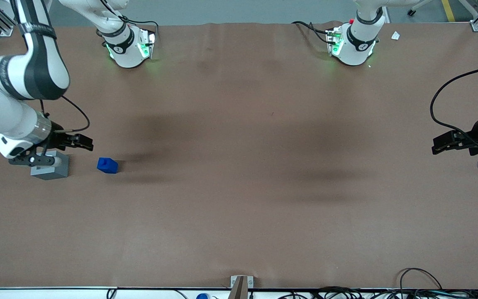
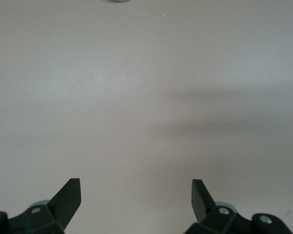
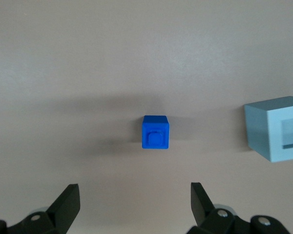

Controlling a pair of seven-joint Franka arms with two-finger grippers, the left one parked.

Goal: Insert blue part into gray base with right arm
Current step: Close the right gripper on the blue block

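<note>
The right arm (image 1: 19,83) reaches high over the brown table (image 1: 239,187) at its own end, and its black gripper (image 1: 82,142) hangs in the air with nothing in it, the two fingers (image 3: 68,202) spread wide apart. The blue part (image 1: 107,165) sits on the table a little ahead of the gripper and slightly nearer the front camera than the fingertips, clear of them and untouched. From the wrist camera the blue part (image 3: 156,132) lies in line with the gap between the open fingers, well short of being enclosed by them, and its narrower square knob faces up toward that camera. The gray base (image 1: 50,165) rests on the table below the gripper's wrist, partly covered in the front view by the black bracket and small round camera housing mounted there. It stands apart from the blue part, with bare table between them, and lies farther back along the arm than the fingertips do. In the wrist view the gray base (image 3: 276,129) shows only in part, off to one side of the blue part, with its square recessed socket open and nothing in it. A black cable (image 1: 79,114) loops from the wrist above the gripper.
</note>
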